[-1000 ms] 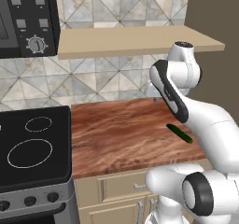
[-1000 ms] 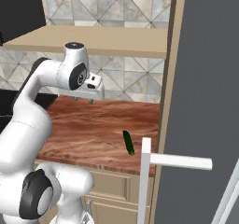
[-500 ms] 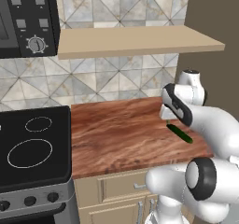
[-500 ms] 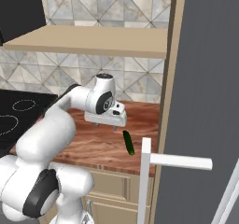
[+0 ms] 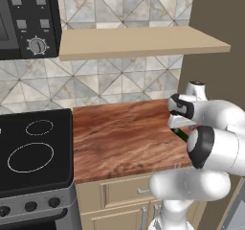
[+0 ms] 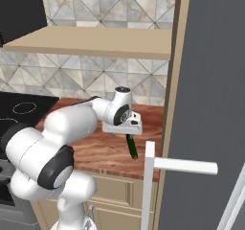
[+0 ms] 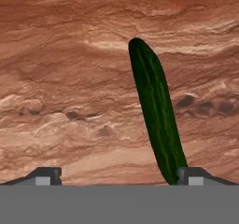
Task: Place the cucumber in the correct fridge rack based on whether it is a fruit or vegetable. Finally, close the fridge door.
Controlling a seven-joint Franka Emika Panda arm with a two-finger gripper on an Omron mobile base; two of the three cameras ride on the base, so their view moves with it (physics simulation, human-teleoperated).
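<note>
The cucumber lies flat on the wooden counter, near the counter's 3 o'clock end beside the fridge wall. In the hand view it runs from 12 o'clock down to 5 o'clock, where its near end meets one fingertip. The jaws are spread wide, low above the counter, gripping nothing. In the right base view the gripper hangs directly above the cucumber's far end.

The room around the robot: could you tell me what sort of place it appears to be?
A rendered home kitchen, most likely: a black stove, a wooden counter over drawers, a tiled backsplash, and a cucumber lying on the counter.
</note>
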